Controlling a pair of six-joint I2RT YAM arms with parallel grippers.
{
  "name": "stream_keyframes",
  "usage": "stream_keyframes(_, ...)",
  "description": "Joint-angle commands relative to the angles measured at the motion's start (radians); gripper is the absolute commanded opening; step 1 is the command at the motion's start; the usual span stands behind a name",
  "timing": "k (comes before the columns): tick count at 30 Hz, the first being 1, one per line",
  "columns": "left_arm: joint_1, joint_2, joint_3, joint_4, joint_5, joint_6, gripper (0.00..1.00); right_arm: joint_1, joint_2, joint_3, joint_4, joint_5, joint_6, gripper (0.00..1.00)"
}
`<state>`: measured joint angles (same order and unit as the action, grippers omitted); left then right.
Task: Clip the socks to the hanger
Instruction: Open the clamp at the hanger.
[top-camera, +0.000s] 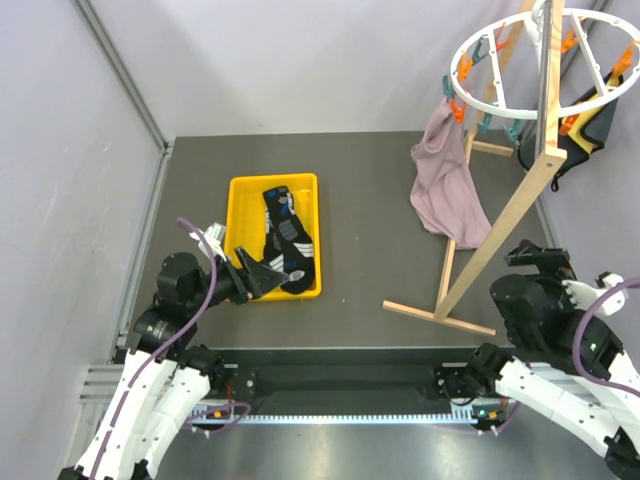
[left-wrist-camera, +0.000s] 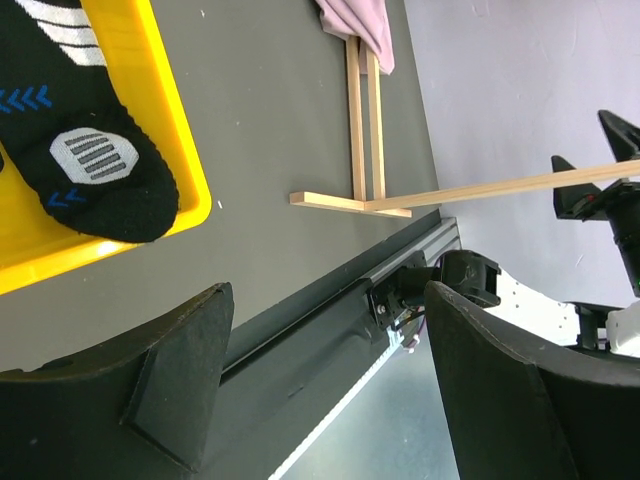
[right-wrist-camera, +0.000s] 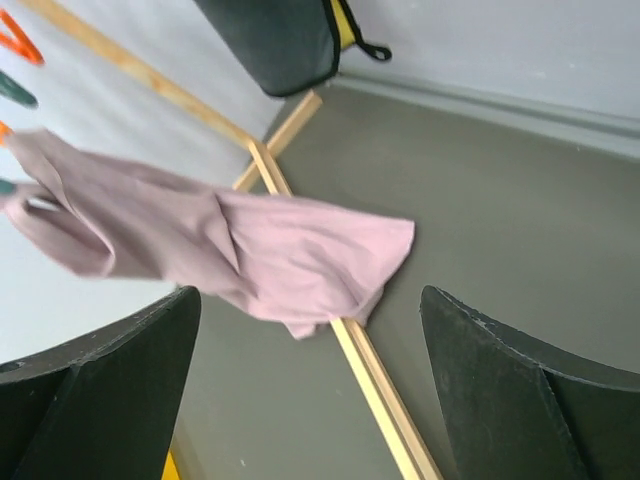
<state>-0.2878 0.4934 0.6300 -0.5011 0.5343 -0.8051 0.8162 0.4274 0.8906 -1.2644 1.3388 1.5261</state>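
The socks (top-camera: 283, 237) are black with grey and white patches and lie in a yellow tray (top-camera: 240, 187). One toe shows in the left wrist view (left-wrist-camera: 95, 170), over the tray's near rim (left-wrist-camera: 190, 170). My left gripper (top-camera: 262, 279) is open and empty at the tray's near left corner; its jaws (left-wrist-camera: 330, 370) stand wide apart. The hanger (top-camera: 545, 60) is a white ring with orange and teal clips, high at the back right on a wooden frame (top-camera: 500, 220). My right gripper (top-camera: 538, 255) is open and empty beside the frame's slanted post, facing the frame's base (right-wrist-camera: 380, 390).
A pink-mauve garment (top-camera: 448, 185) hangs from the ring down onto the table, and shows in the right wrist view (right-wrist-camera: 250, 250). A black and yellow bag (top-camera: 580, 130) hangs from the ring's right side. The frame's foot bar (top-camera: 440, 315) lies across the table's near right.
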Motion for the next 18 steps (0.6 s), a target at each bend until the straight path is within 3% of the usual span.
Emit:
stream_keyframes(1,-0.002,-0.022,0.027,-0.005,0.003,0.006,0.81,0.020,0.043,0.045,0.048,0.143,0.083,0.91)
stream_keyframes(5,-0.002,-0.035,0.034,-0.025,0.000,0.004,0.81,0.017,0.125,0.100,0.045,0.259,-0.003,0.93)
stream_keyframes(10,-0.002,-0.039,0.045,-0.048,-0.010,0.007,0.81,-0.003,0.070,0.097,0.042,0.405,0.014,0.91)
stream_keyframes(18,-0.002,-0.029,0.045,-0.047,-0.007,0.011,0.81,-0.008,0.161,0.261,0.014,0.433,-0.187,0.94)
